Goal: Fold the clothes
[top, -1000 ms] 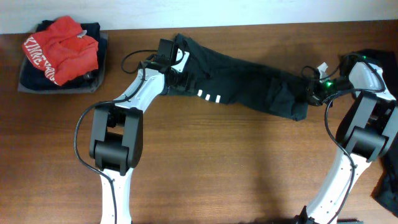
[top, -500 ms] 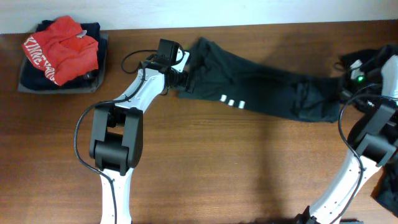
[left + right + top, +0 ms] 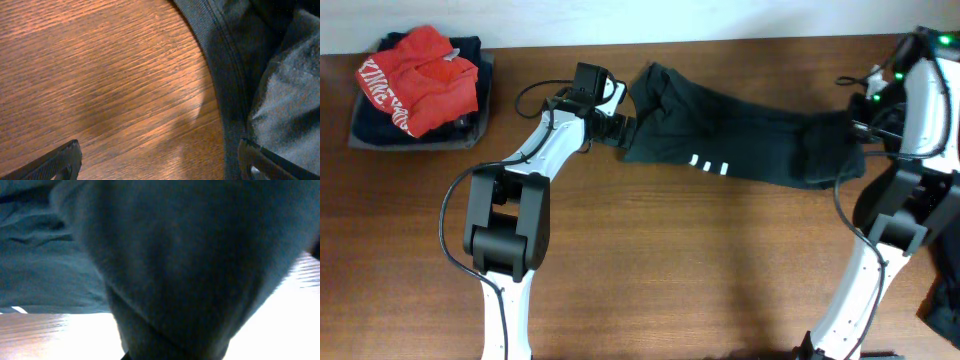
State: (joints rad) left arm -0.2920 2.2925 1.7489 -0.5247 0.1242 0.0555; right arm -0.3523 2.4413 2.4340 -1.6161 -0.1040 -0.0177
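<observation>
Overhead: wood-grain table (image 3: 670, 262) under a dark shirt (image 3: 750, 150).

White lettering on the red garment (image 3: 418, 75) is too small to read.

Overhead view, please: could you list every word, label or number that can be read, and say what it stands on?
White lettering on the red garment, far left: too blurred to read.
Three short white marks on the black T-shirt: stripes, not letters.
Both wrist views: no text at all.
</observation>
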